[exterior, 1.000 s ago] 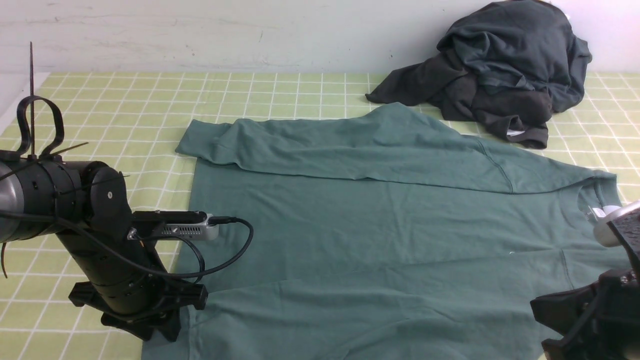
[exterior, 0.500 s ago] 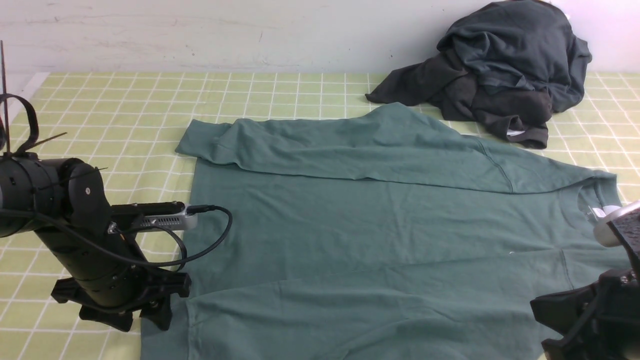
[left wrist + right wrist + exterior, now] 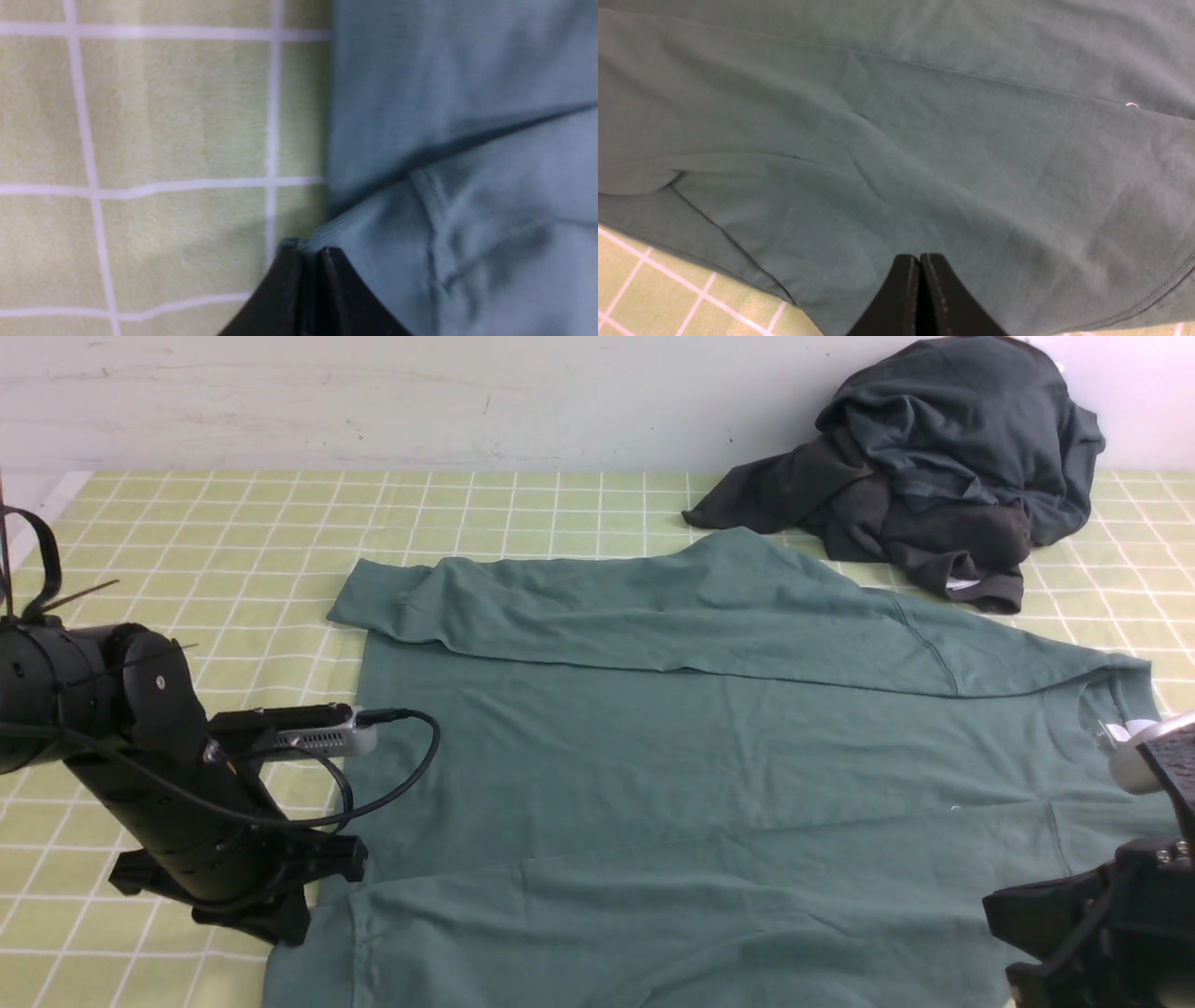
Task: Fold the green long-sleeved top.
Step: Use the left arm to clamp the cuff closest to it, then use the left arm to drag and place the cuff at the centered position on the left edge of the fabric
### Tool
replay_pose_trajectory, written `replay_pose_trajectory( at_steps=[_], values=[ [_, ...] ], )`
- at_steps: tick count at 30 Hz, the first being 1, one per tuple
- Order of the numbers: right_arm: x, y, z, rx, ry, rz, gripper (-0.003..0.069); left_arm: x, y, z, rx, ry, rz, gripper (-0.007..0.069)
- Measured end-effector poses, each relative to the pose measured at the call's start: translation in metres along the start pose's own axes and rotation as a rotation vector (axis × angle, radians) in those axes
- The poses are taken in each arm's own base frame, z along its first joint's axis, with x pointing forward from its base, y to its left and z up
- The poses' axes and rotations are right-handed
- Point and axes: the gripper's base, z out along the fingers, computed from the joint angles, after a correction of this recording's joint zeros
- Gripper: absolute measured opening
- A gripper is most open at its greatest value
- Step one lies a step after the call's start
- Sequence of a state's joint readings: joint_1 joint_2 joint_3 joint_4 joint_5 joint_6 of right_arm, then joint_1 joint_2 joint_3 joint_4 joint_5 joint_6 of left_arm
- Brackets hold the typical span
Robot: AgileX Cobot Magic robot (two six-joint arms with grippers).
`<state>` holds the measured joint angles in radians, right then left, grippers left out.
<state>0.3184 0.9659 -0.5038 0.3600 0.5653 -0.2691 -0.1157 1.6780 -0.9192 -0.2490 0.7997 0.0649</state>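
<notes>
Left pincer (image 3: 310,252): clenched on edge of top (image 3: 709,756). Bare worktop (image 3: 163,116) just beside tips, on side away from right pincer.
Right pincer (image 3: 920,256): clenched, tips over top's fabric. No fabric is pinched.
Top: flat on worktop, between both pincers; collar toward right pincer, hem toward left pincer.
Far sleeve (image 3: 653,607): folded across body, beyond both pincers.
Dark garments (image 3: 934,457): heaped well beyond right pincer, just beside top's shoulder.
</notes>
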Motion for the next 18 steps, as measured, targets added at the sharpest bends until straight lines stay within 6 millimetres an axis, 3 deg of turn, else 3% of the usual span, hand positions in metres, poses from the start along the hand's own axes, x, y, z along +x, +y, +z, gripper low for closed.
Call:
replay_pose_trajectory(
  at_steps=[4, 5, 6, 9, 10, 12, 15, 18],
  values=[
    [0.000, 0.000, 0.000, -0.001, 0.001, 0.002, -0.0013, -0.012, -0.015, -0.045, 0.072, -0.109, 0.076, 0.0017],
    [0.000, 0.000, 0.000, -0.001, 0.001, 0.002, -0.0013, -0.013, -0.016, -0.046, 0.076, -0.112, 0.079, 0.0017],
    [0.000, 0.000, 0.000, -0.001, 0.001, 0.001, -0.0013, -0.018, -0.023, -0.074, 0.097, -0.195, 0.118, 0.0017],
    [0.000, 0.000, 0.000, 0.000, 0.001, 0.000, -0.0013, -0.031, -0.033, -0.117, 0.114, -0.341, 0.189, 0.0017],
    [0.000, 0.000, 0.000, 0.000, 0.001, 0.000, -0.0013, -0.030, -0.033, -0.118, 0.114, -0.344, 0.190, 0.0017],
    [0.000, 0.000, 0.000, 0.000, 0.001, -0.007, -0.0013, -0.042, -0.040, -0.147, 0.114, -0.455, 0.242, 0.0017],
    [0.000, 0.000, 0.000, 0.000, 0.000, -0.011, -0.0013, -0.057, -0.042, -0.152, 0.110, -0.507, 0.248, 0.0017],
    [0.000, 0.000, 0.000, 0.000, 0.000, -0.011, -0.0013, -0.077, -0.040, -0.130, 0.108, -0.464, 0.233, 0.0017]
  ],
)
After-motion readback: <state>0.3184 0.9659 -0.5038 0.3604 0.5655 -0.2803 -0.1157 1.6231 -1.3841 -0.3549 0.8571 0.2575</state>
